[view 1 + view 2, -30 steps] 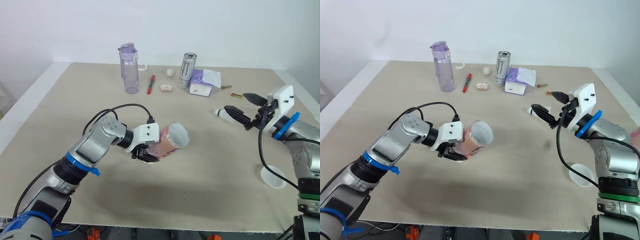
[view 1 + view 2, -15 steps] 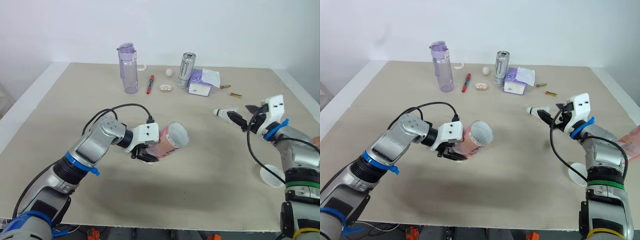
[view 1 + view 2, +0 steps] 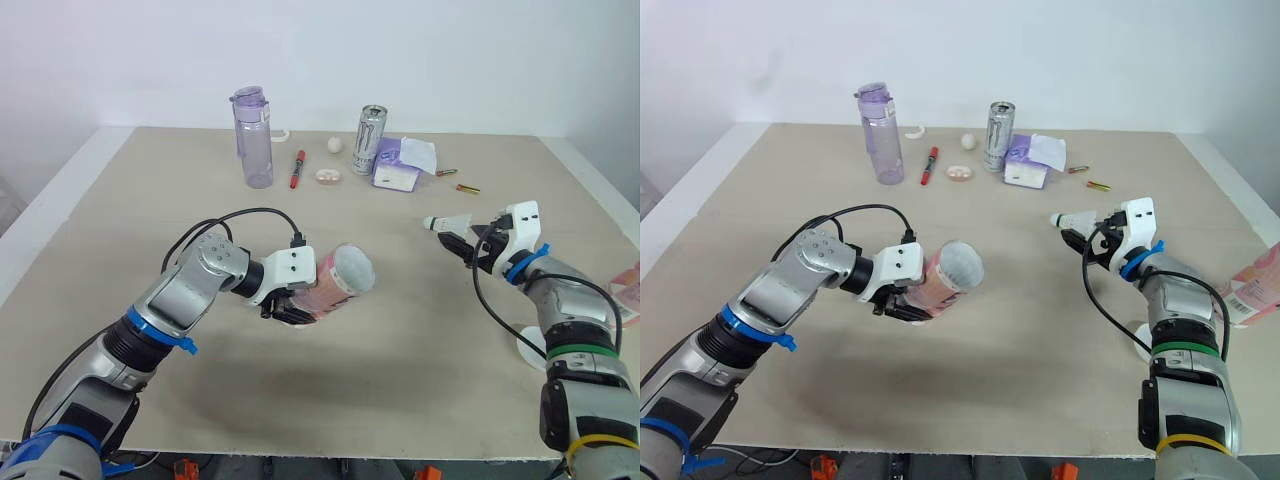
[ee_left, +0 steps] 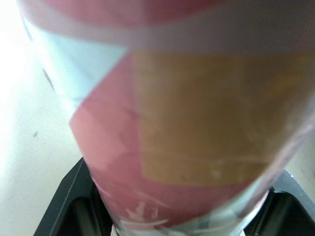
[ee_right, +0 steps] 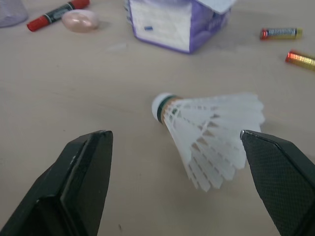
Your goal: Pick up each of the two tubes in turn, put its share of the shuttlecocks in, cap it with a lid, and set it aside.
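On the table's (image 3: 420,380) right side, the right gripper (image 3: 465,243) holds its 2 fingers spread around the lying shuttlecock (image 5: 206,135), whose feather skirt could crush or skid away on closing, while the left gripper (image 3: 290,306) clamps the tilted tube (image 3: 338,283) mid-table.

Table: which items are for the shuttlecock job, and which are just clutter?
Job: tube in the left tool; shuttlecock; white lid; second tube at the right edge.
Clutter: water bottle; red marker; can; tissue pack; batteries; small white ball.
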